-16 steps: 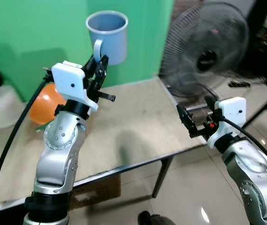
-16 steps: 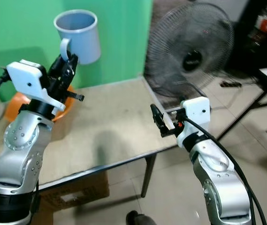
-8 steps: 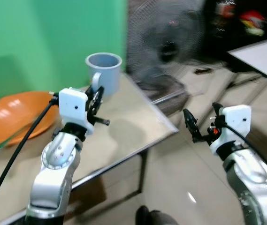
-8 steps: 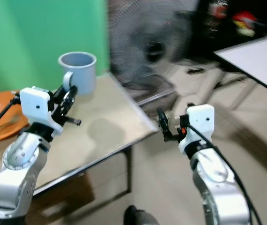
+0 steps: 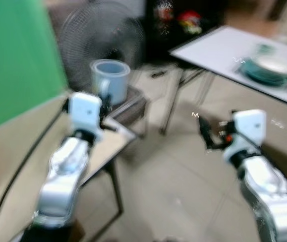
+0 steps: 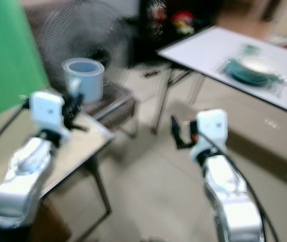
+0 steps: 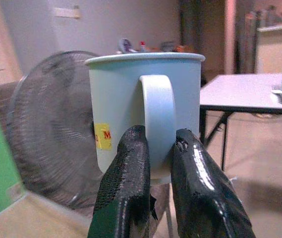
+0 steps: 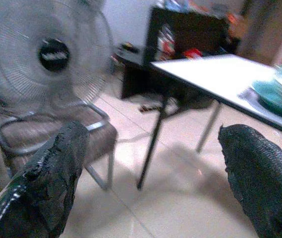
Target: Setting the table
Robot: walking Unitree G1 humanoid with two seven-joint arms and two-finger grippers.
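- My left end effector (image 7: 150, 163) is pinched tight on the handle of the one blue-grey mug (image 7: 143, 114). I carry it upright, raised in front of me, above the corner of the near worktop (image 5: 12, 136) by the green wall.
- My right end effector (image 8: 155, 183) holds nothing; its two fingers (image 8: 51, 173) stand wide apart, and it hangs over the tiled floor (image 5: 178, 171) between the two tables.
- As I judge it, the job is midway: the mug is picked up and in transit, not yet set down at a place.
- Beyond the mug stands one round pedestal fan (image 5: 103, 35), with one brown seat (image 8: 93, 136) on a metal frame just below it.
- Farthest off is the one white worktop (image 6: 204, 50), well apart from me. On it lie teal dishes (image 6: 251, 68), seemingly a plate with a bowl on it, though blur stops me from counting them surely.
- What is left, I reckon: carry the mug to that white worktop, put it near the dishes and let go.
- Count: two end effectors, one mug, one fan, two worktops.
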